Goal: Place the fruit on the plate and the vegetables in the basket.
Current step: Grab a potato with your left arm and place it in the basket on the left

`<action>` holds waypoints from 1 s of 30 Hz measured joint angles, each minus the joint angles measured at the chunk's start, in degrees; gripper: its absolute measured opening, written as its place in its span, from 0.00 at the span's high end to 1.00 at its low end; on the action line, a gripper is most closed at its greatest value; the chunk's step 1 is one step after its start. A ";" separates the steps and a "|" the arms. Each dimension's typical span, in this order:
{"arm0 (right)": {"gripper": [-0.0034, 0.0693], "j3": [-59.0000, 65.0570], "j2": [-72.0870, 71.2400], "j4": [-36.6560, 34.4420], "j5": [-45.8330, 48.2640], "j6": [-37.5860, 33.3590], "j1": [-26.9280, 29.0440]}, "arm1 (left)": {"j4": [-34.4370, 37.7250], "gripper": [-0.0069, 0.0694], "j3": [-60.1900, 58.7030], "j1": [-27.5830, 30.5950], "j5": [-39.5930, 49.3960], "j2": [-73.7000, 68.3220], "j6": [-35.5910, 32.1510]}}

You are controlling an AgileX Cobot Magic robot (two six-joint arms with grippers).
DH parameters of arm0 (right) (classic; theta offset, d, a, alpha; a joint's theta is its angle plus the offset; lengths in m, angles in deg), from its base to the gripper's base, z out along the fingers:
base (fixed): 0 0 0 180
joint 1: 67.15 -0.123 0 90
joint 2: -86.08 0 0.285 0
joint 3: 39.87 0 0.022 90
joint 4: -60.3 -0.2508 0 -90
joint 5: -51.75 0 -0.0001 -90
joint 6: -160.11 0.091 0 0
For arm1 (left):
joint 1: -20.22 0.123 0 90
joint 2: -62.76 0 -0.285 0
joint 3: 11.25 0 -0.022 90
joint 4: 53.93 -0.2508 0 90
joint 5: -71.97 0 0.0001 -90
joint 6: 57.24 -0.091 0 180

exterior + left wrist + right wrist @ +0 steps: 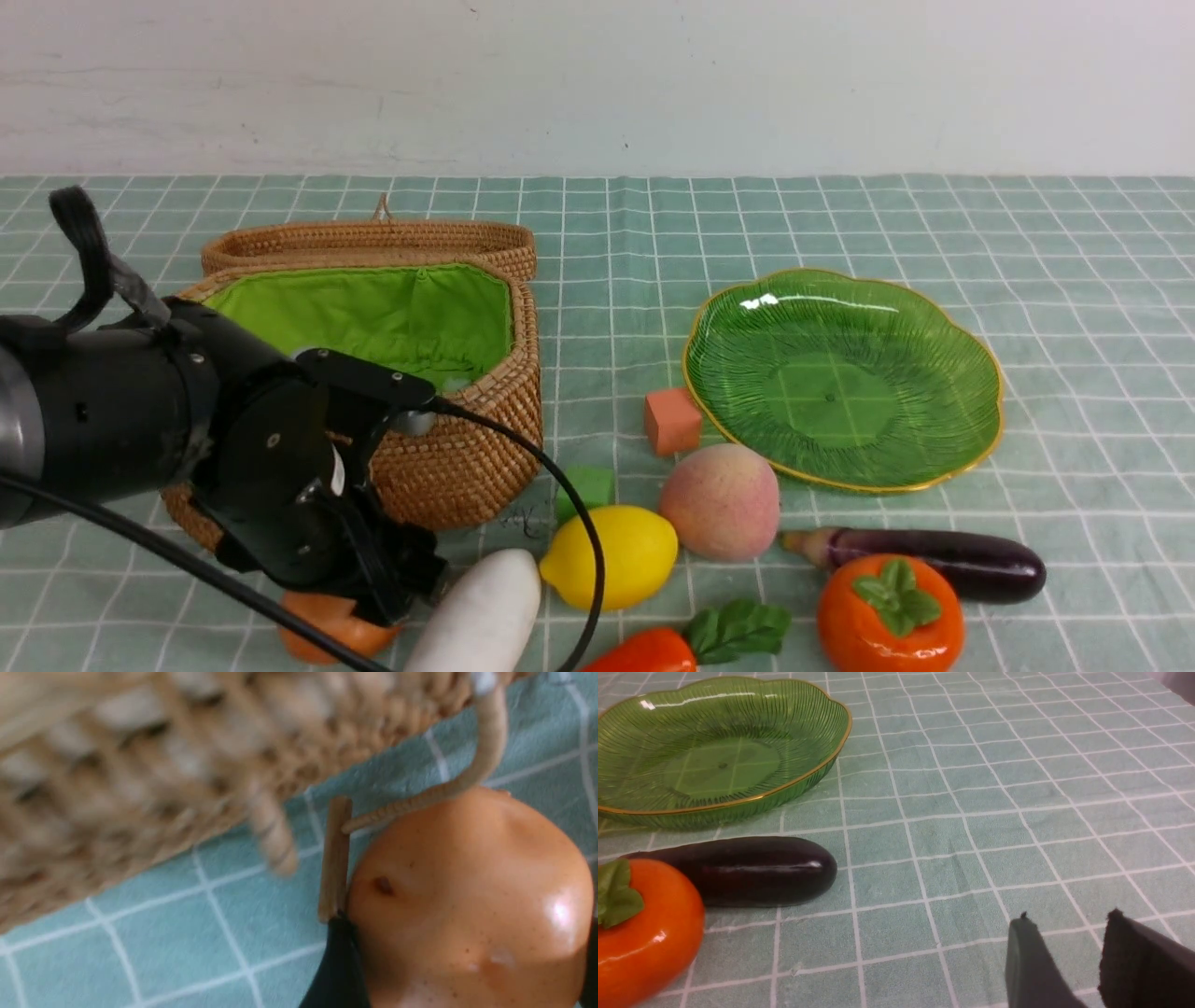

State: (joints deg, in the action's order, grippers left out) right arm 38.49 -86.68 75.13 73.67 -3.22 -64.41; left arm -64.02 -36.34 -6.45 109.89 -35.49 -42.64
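- left gripper [465, 933], how does it stand?
- it is low, at the near foot of the basket [467, 457], and its jaws are around the brown-orange oval [322, 630]. one black finger [338, 961] lies against the oval's side. the other shows only as a dark strip on the opposite side. so it clasps the oval, which lies on the checked cloth [1074, 233]. a small wooden toggle [334, 858] on a cord is just beside that finger.
- and the right gripper [1069, 919]?
- its two fingers are apart and only cloth shows between them, so it grasps nothing. it is near the eggplant [738, 870] and the persimmon [644, 933], but apart from both.
- where is the fruit?
- all on the cloth, outside the plate [896, 317]. the peach [721, 501] is just beside the plate's near rim and the lemon [635, 551] is just beside the peach. the persimmon is at the near edge, in front of the eggplant.
- and the vegetables?
- also on the cloth. the radish [481, 616] lies between the oval and the lemon. the carrot [644, 653] is at the near edge, partly cut off. the basket stands open with its lid [373, 245] folded back behind it, and its green lining shows.
- other things?
- an orange cube [672, 420] just beside the plate's rim, and a green cube [588, 487] between the basket and the lemon.
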 joint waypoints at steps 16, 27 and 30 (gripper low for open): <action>0.62 0.00 0.00 0.00 0.00 0.00 0.00 | 1.06 0.17 0.86 0.00 6.23 11.37 -4.84; 0.62 0.00 0.00 0.00 0.00 0.00 0.00 | 2.88 0.17 17.21 6.84 11.16 13.65 -10.35; 0.62 0.00 0.00 0.00 0.00 0.00 0.00 | 2.88 0.17 19.66 10.75 6.18 11.70 -10.05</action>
State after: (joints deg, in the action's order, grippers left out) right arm 38.49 -86.68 75.13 73.67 -3.22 -64.41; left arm -61.13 -16.68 4.31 116.08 -23.79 -52.68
